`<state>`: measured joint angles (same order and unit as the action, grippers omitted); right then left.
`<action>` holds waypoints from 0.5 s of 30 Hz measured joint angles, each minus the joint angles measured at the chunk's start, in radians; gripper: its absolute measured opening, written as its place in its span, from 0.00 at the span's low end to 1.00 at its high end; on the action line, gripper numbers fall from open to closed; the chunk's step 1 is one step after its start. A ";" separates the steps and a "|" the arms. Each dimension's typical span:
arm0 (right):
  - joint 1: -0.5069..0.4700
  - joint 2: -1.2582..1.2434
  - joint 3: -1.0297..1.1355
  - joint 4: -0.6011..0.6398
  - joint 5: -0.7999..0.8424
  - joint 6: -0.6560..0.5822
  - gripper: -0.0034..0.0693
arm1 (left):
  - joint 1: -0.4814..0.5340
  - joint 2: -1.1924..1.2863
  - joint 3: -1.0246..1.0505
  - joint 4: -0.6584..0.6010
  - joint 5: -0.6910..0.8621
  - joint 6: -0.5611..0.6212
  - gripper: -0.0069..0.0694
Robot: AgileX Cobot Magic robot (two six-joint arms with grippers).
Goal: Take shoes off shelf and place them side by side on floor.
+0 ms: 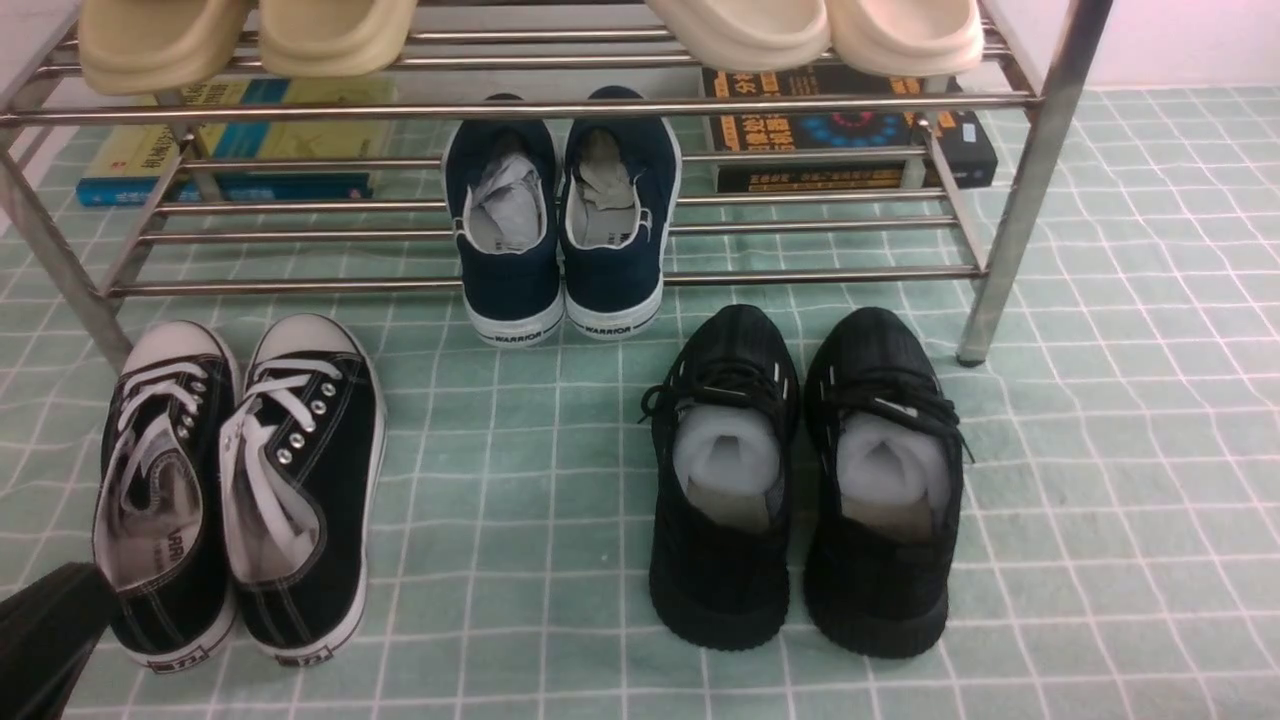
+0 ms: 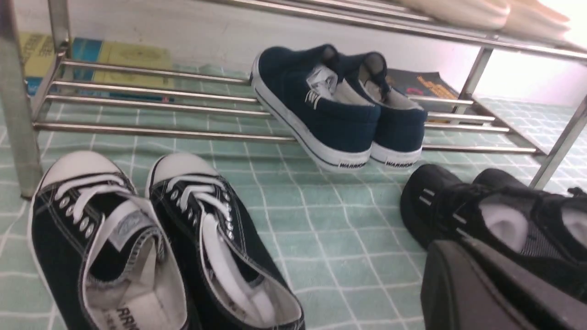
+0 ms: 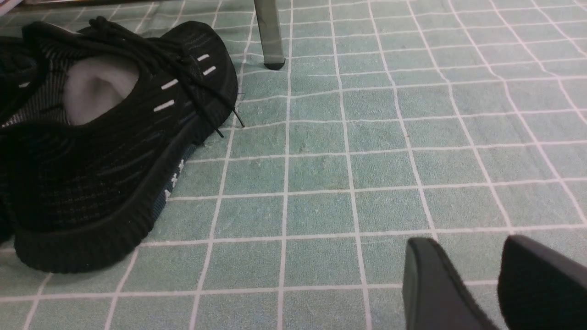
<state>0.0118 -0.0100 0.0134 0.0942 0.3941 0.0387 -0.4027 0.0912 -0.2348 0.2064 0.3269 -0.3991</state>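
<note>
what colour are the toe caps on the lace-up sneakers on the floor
White, on the black canvas sneakers; clearest in the left wrist view.

The black canvas shoes (image 1: pixel 240 490) with white laces stand side by side on the green floor (image 1: pixel 520 520). Their white toes point to the metal shelf (image 1: pixel 560 282).

The word WARRIOR stands in dark letters on the white heel strip of each navy slip-on (image 1: pixel 560 225), at 12 o'clock on the shelf's (image 1: pixel 300 285) lower tier. Inside the left canvas sneaker (image 1: pixel 165 490), at 8 o'clock, the letters "RRIO" show. The heel tabs and book covers (image 1: pixel 850 130) carry print too small to read.
</note>
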 joint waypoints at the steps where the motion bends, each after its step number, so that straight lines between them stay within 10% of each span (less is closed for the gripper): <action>1: 0.000 0.000 0.000 0.000 0.000 0.000 0.38 | 0.000 0.000 0.002 0.000 0.021 0.000 0.12; 15: 0.000 0.000 0.000 0.000 0.000 0.000 0.38 | 0.000 0.000 0.066 0.020 0.108 0.056 0.14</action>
<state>0.0118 -0.0100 0.0134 0.0942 0.3941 0.0387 -0.4027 0.0912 -0.1684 0.2264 0.4344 -0.3435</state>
